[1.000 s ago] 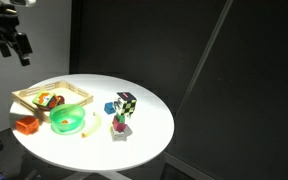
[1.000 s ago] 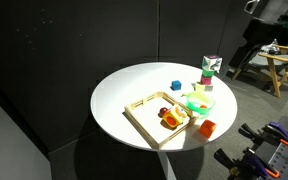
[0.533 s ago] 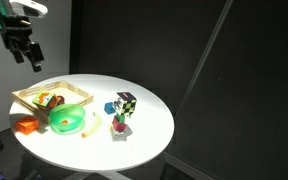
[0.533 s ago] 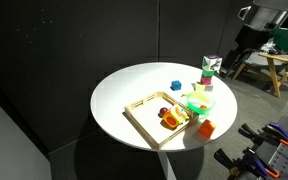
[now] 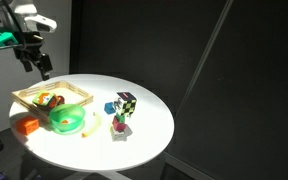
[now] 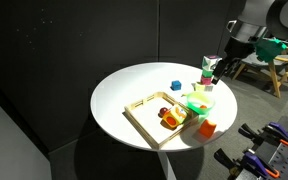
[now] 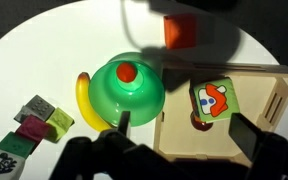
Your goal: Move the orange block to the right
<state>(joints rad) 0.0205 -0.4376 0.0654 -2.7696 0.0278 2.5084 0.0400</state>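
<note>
**Orange block** [image 6: 206, 128]: on the bench [image 6: 124, 88] near its rim, just beside the tray [image 7: 279, 90] corner and the green bowl [image 6: 197, 102]. Near-cubic, so no long axis is evident and its heading cannot be told.

**Tool** [image 7: 184, 135]: spread wide, empty, well above the bench.

**Risks, as judged:**
- Fingers may clip the bowl or tray on descent.
- A stray nudge may send the block off the rim.

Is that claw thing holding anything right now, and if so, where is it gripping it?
Nothing is held. The gripper hangs in the air with its jaws apart and nothing between them; the orange block lies on the table below, not gripped.
</note>
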